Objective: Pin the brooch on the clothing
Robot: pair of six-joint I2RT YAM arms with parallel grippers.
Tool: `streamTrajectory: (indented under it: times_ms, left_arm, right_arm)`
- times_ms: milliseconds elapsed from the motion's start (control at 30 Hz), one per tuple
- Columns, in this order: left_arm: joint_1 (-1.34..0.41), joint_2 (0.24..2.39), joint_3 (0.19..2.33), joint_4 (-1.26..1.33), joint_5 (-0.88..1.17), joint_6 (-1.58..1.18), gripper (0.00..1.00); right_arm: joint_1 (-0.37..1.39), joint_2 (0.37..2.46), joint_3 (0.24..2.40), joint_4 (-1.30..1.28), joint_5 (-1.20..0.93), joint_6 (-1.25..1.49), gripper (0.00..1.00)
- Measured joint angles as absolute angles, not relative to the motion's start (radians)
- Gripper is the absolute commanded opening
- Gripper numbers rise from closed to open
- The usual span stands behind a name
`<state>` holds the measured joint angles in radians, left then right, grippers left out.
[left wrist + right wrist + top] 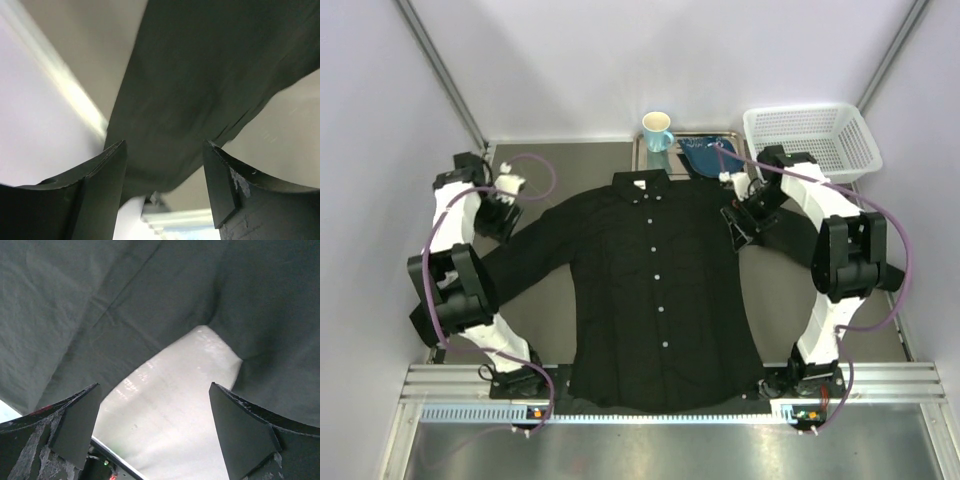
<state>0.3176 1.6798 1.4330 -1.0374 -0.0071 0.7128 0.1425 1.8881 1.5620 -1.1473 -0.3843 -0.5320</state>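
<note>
Black shirt [655, 290] is lying flat, collar [642, 181] farthest. Left gripper [165, 150] is hovering over one sleeve [535, 252], right gripper [155, 390] beside the other armpit, both with jaws parted (brooch showing nowhere, so nearer arm is unclear).

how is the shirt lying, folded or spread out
Spread out. The shirt lies flat on the table, front up with its button row showing, collar at the far side, both sleeves stretched out sideways.

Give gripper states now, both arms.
Left gripper: open, holding nothing.
Right gripper: open, holding nothing.
</note>
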Motion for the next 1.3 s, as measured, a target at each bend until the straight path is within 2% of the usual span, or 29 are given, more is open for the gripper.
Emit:
streamTrajectory:
  times_ms: [200,367,533,633,667,867,900,933,1300]
  left_arm:
    - [0.177,1.875,1.583,-0.935,0.191,0.556,0.66]
    - [0.119,2.091,1.721,-0.871,0.233,0.488,0.63]
    - [0.105,2.208,1.798,-0.859,0.238,0.476,0.60]
    - [0.106,2.224,1.807,-0.861,0.225,0.473,0.52]
    - [0.106,2.227,1.811,-0.862,0.218,0.472,0.41]
    - [0.105,2.252,1.843,-0.869,0.171,0.470,0.13]
    - [0.104,2.257,1.850,-0.876,0.170,0.470,0.03]
    - [0.103,2.261,1.857,-0.884,0.169,0.470,0.00]
    - [0.100,2.338,1.993,-0.955,0.124,0.480,0.00]
  right_arm:
    - [0.233,1.827,1.418,-1.111,-0.389,-0.593,0.77]
    - [0.292,1.824,1.363,-1.081,-0.388,-0.627,0.63]
    - [0.315,1.824,1.315,-1.052,-0.388,-0.658,0.59]
    - [0.328,1.824,1.275,-1.032,-0.382,-0.665,0.57]
    - [0.333,1.825,1.267,-1.031,-0.380,-0.667,0.57]
    - [0.369,1.863,1.256,-0.995,-0.368,-0.669,0.55]
    - [0.372,1.874,1.257,-0.988,-0.366,-0.669,0.55]
    - [0.374,1.882,1.263,-0.992,-0.364,-0.665,0.55]
    - [0.424,1.940,1.341,-1.004,-0.369,-0.592,0.56]
